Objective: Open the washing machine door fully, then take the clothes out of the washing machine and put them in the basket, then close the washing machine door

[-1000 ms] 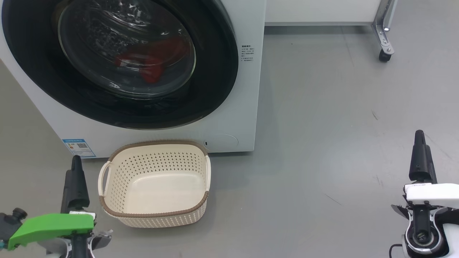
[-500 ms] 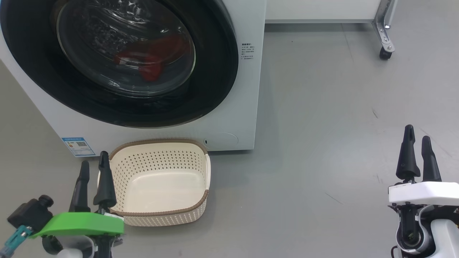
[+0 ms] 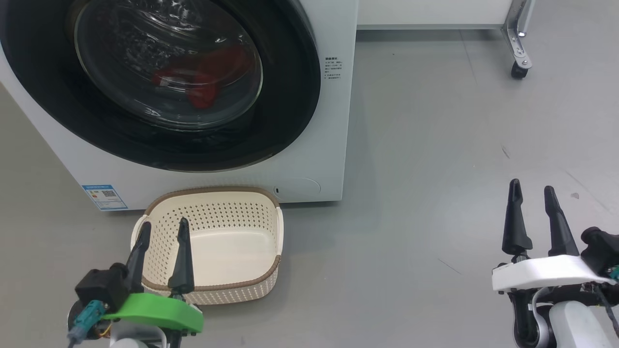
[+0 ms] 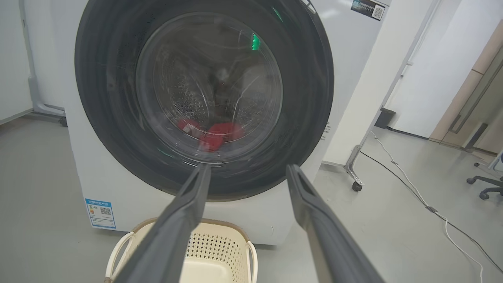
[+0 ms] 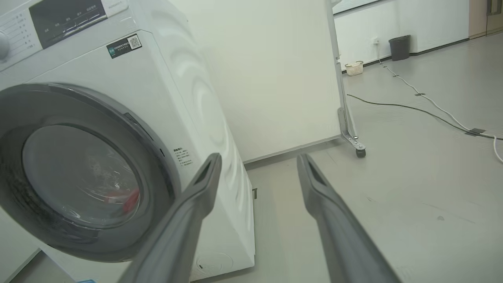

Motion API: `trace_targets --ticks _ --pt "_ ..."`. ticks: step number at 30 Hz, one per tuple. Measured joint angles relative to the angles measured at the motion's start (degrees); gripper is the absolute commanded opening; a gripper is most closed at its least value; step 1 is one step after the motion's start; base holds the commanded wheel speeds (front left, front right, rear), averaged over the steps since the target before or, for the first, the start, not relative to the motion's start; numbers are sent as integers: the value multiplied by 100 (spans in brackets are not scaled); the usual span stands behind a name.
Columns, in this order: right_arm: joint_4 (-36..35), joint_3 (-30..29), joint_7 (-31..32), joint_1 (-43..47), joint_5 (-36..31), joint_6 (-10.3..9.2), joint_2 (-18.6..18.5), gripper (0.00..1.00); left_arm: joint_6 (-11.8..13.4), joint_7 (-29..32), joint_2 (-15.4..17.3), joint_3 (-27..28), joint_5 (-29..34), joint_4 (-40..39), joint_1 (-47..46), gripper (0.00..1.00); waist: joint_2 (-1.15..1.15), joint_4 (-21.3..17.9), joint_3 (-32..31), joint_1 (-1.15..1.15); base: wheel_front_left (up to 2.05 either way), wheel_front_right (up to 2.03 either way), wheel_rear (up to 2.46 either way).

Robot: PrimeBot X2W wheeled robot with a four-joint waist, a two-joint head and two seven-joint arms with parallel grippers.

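Observation:
The white washing machine (image 3: 333, 121) stands at the upper left, its round black-rimmed door (image 3: 290, 96) shut flat against the front. Red clothes (image 3: 208, 79) lie inside the drum, seen through the door glass, and again as clothes (image 4: 216, 133) in the left wrist view. The cream basket (image 3: 213, 287) sits empty on the floor before the machine. My left gripper (image 3: 164, 229) hangs open over the basket's near left part, well below the door. My right gripper (image 3: 531, 191) is open over bare floor at the lower right, far from the machine.
A white panel on a metal leg with a caster (image 3: 518, 71) stands behind the machine at the right. Grey floor (image 3: 435, 169) spreads to the machine's right. Cables (image 5: 412, 110) run across the floor farther off, and an office chair base (image 4: 485, 186) sits at the far right.
Both grippers have turned so their two fingers show side by side. The left has moved right, over the basket; the right has shifted left. Door and clothes are as before.

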Motion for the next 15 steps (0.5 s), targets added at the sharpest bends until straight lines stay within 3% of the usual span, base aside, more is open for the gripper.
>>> trace_targets --ticks 6,15 --pt "86 223 -77 0 -612 -49 -48 100 171 -102 -1 -163 649 166 0 100 0 -8 3 0 0 0 0" --pt "352 399 -70 0 -865 -107 -98 100 310 -118 0 -278 806 482 2 100 0 -26 8 0 0 0 0"
